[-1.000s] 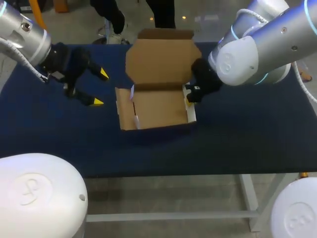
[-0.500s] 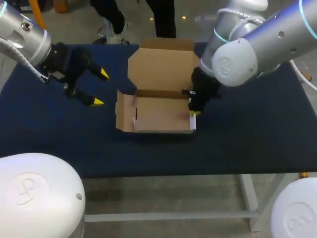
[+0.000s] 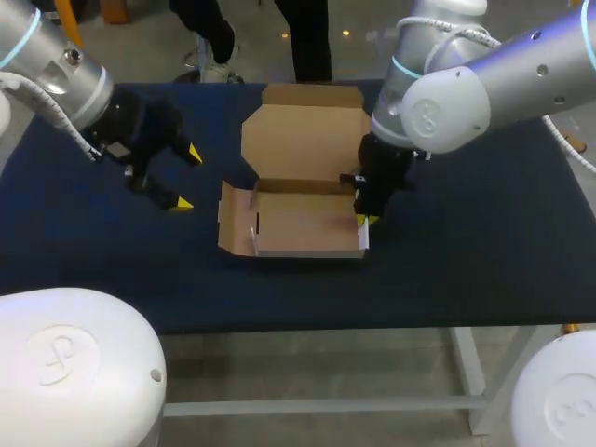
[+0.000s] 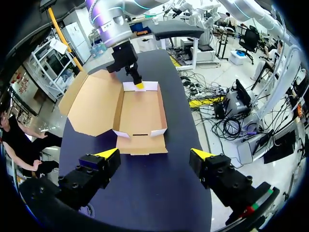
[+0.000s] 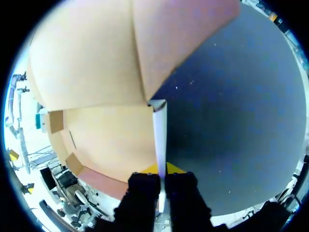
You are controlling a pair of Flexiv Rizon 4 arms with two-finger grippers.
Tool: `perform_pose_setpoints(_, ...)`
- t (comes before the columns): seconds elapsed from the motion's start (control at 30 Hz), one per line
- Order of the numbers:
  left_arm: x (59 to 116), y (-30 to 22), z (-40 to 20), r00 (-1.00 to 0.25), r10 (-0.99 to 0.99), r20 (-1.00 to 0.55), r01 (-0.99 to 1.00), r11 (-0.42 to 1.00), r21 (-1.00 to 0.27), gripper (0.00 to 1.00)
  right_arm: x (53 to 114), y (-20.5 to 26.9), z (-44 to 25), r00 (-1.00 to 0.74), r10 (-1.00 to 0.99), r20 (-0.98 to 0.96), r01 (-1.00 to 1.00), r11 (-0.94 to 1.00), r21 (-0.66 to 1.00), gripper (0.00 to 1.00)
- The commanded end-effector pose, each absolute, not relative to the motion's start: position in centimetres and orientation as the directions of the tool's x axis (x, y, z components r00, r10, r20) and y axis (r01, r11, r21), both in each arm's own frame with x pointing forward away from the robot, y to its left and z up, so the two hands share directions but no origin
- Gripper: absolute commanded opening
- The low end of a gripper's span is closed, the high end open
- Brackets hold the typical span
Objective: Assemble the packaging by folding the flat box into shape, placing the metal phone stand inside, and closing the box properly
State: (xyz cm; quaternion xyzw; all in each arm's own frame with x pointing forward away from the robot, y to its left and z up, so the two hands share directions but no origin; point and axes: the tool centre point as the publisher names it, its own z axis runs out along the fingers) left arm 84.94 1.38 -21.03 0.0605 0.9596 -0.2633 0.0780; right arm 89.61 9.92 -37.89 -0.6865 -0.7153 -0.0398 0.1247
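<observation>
Though unclear overhead, right claw (image 5: 162, 169) pinches the box wall (image 5: 160, 130); left claw (image 4: 154, 153) spread.

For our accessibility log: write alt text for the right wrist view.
The right arm's yellow-tipped jaws are shut on the side wall of an open brown cardboard box, one on each side. The box floor and open lid lie to one side of the wall, dark blue tablecloth to the other.

light: bright, even, overhead; shadow: soft, beside box (image 3: 307, 228) on table (image 3: 112, 270); glare: faint on right arm (image 3: 447, 102)
</observation>
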Motion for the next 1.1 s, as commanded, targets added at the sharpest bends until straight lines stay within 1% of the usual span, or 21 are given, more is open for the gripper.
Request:
perform_pose_setpoints(0.03, 85.2, 1.1, -21.8, -0.984, 0.061, -0.170, 0.136, 0.870, -0.475, 1.00, 90.0, 10.2, -38.0, -0.024, 0.973, 0.229, 0.982, 0.066, -0.178, 0.00)
perform_pose_setpoints(0.27, 85.1, 1.2, -22.4, -0.988, 0.060, -0.146, 0.123, 0.871, -0.475, 1.00, 89.5, 9.8, -38.4, -0.004, 0.979, 0.205, 0.969, 0.054, -0.242, 0.00)
perform_pose_setpoints(0.77, 85.1, 1.2, -22.4, -0.988, 0.060, -0.146, 0.123, 0.871, -0.475, 1.00, 89.4, 9.5, -38.4, 0.001, 0.978, 0.209, 0.970, 0.050, -0.238, 0.00)
perform_pose_setpoints(0.83, 85.1, 1.2, -22.4, -0.988, 0.060, -0.146, 0.123, 0.871, -0.475, 1.00, 89.4, 9.7, -38.4, 0.004, 0.972, 0.234, 0.961, 0.061, -0.269, 0.00)
perform_pose_setpoints(1.1, 85.1, 1.2, -22.4, -0.988, 0.060, -0.146, 0.123, 0.871, -0.475, 1.00, 88.5, 9.0, -38.7, 0.056, 0.986, 0.155, 0.912, 0.013, -0.410, 0.00)
